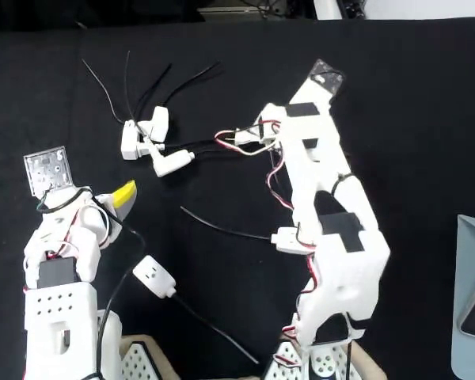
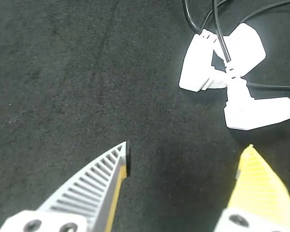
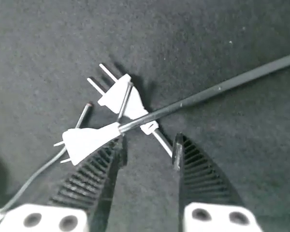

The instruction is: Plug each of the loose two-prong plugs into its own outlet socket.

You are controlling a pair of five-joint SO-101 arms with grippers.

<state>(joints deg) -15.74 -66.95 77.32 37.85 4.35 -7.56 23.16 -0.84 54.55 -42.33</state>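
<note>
Table has a black cover over the whole top. In the high view, three white sockets lie in a cluster at the far-left part, touching each other, w/ thin black cables fanning toward the far edge. A fourth socket lies alone, closer to the arm bases, slots facing up; its cable runs toward the near edge. In the right wrist view two white plugs lie flat, just beside each other: first plug and second plug, prongs free. A thick black cord leaves the second one. A grey item sits at the right edge.
</note>
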